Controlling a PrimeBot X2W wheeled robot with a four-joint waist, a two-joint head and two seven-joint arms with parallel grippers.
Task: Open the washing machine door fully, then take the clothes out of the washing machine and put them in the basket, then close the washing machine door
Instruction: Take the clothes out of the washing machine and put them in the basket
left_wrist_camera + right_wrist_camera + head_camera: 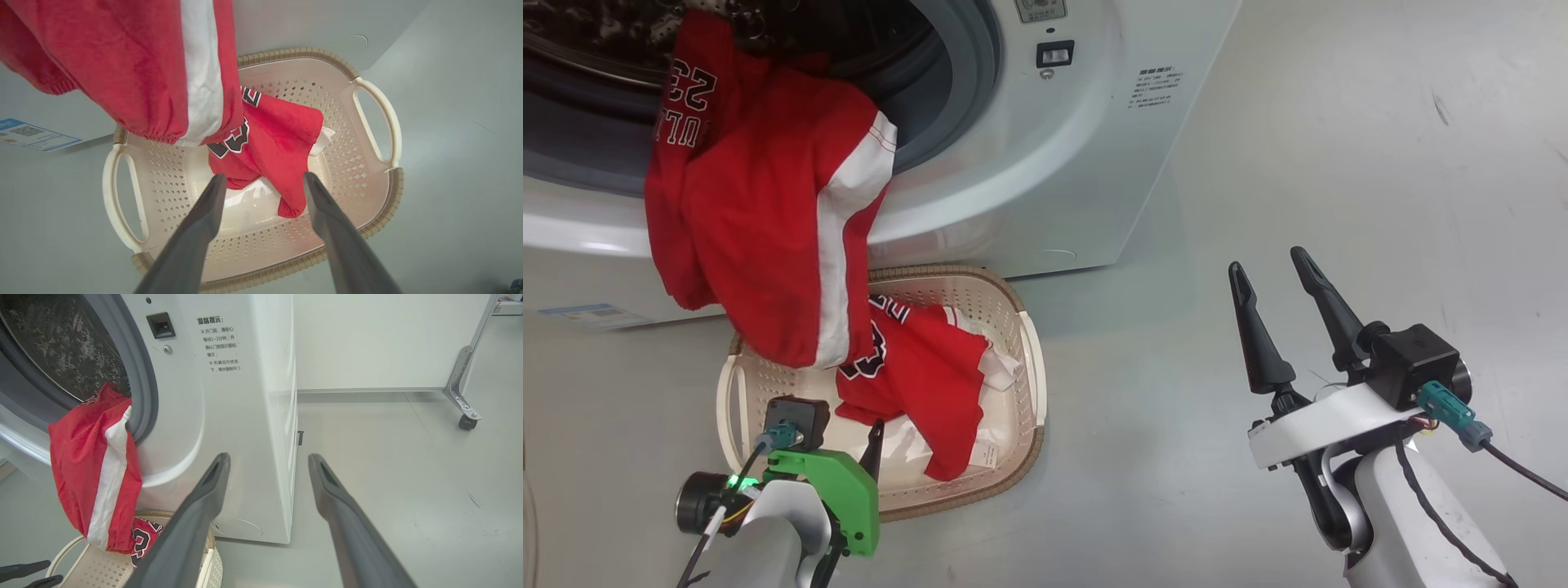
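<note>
Clothes (760,204) hang from washer (1029,163) lip over basket (1037,376). Left gripper (263,176), right gripper (1267,259): jaws wide, empty. Pinch fabric high, pull fully out before dropping.

basket (1031,359) on floor (1258,163) before washer (1045,163) | jersey (923,367) in basket | second jersey (760,212) hangs from drum (61,343) over basket | left end effector (263,176) above basket | right end effector (1267,261) well right

1. Head view looks down from behind the left gripper (263,176) and right gripper (1267,261).
2. Left wrist view faces down, close over the basket (369,179) below its gripper.
3. Right wrist view faces the washing machine (245,396), farther off; all three share the basket.
</note>
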